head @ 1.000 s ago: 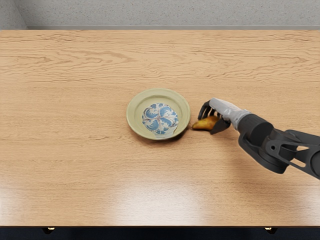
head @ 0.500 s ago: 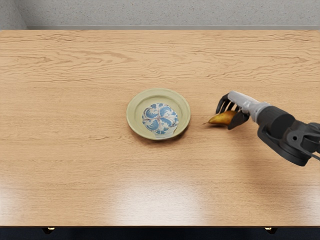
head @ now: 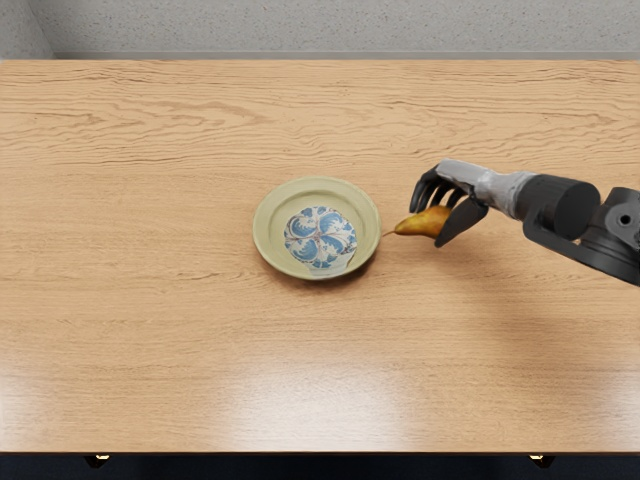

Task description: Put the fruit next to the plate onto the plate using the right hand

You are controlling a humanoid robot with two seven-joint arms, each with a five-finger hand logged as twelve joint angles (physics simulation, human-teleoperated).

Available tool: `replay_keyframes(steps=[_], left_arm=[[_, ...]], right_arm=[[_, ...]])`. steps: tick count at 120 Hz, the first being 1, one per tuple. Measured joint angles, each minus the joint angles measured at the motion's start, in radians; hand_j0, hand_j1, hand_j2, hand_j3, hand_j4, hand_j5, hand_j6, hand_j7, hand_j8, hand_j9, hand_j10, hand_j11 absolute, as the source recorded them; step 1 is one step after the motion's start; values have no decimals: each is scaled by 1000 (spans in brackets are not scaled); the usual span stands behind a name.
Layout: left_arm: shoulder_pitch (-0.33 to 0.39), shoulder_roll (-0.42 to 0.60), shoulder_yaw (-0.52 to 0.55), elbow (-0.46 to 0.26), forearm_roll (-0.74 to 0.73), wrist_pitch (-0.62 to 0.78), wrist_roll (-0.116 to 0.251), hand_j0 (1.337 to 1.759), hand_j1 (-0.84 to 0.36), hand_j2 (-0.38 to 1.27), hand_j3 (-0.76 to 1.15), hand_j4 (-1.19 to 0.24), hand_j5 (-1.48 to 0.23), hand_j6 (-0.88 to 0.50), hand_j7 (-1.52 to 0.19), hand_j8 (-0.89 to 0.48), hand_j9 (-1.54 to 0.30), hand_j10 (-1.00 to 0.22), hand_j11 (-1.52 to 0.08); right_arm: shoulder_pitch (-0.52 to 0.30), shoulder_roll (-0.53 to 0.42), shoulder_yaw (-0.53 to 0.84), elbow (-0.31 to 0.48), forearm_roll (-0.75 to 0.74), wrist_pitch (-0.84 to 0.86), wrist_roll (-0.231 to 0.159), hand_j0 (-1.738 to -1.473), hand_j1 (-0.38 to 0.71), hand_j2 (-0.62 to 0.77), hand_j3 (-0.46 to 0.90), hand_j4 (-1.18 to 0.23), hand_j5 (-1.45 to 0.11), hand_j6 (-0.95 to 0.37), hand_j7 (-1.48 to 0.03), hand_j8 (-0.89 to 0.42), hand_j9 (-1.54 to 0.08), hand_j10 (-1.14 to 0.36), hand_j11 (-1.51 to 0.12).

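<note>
- Sitting in the right hand's grasp, the yellow-orange pear lies just off the right edge of the plate, not on it.
- The pear's thin stem points left, and its tip almost reaches the plate's rim.
- The view does not show whether the pear touches the wood or hangs slightly above it.
- The right hand is closed around the pear's thicker end: dark fingers curl over it from the far side and the thumb presses in from the near side.
- The right arm reaches in from the right edge, with a grey wrist and a black forearm.
- The plate has a pale green rim and a blue-and-white swirl pattern in its middle, and nothing lies on it.
- Plate and pear are near the centre of a light wooden table, with a grey wall along its far edge.
</note>
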Motion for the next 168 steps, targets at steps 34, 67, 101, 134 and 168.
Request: replay_keyframes(steps=[34, 67, 101, 134, 168], left_arm=[[0, 0, 0, 0, 0, 0, 0, 1658, 325, 4, 0, -21, -27, -21, -26, -21, -26, -21, -26], [0, 0, 0, 0, 0, 0, 0, 1658, 325, 4, 0, -21, -26, -21, -26, -21, -26, -21, -26], [0, 0, 0, 0, 0, 0, 0, 1658, 325, 4, 0, -21, -27, -21, -27, -21, -27, -21, -27], [0, 0, 0, 0, 0, 0, 0, 1658, 325, 4, 0, -21, -27, -21, -27, -21, -27, -21, -27], [0, 0, 0, 0, 0, 0, 0, 1658, 325, 4, 0, -21, -27, -21, -27, -21, -27, -21, -26]], right_arm=[[55, 100, 8, -2, 28, 17, -9, -1658, 337, 404, 1, -709, -971, -489, -943, -414, -962, -556, -978], [85, 201, 8, -32, 29, 11, -10, -1658, 369, 498, 1, -726, -987, -519, -962, -441, -971, -583, -991], [99, 290, 8, -87, 13, 8, -9, -1655, 293, 321, 0, -730, -933, -677, -943, -478, -949, -619, -972], [101, 294, 10, -93, 48, 1, -9, -1657, 1, 60, 0, -349, -445, -344, -450, -281, -451, -325, -458], [102, 243, 33, -94, 197, 24, -6, -1658, -248, 14, 0, -100, -126, -99, -127, -83, -128, -93, -130]])
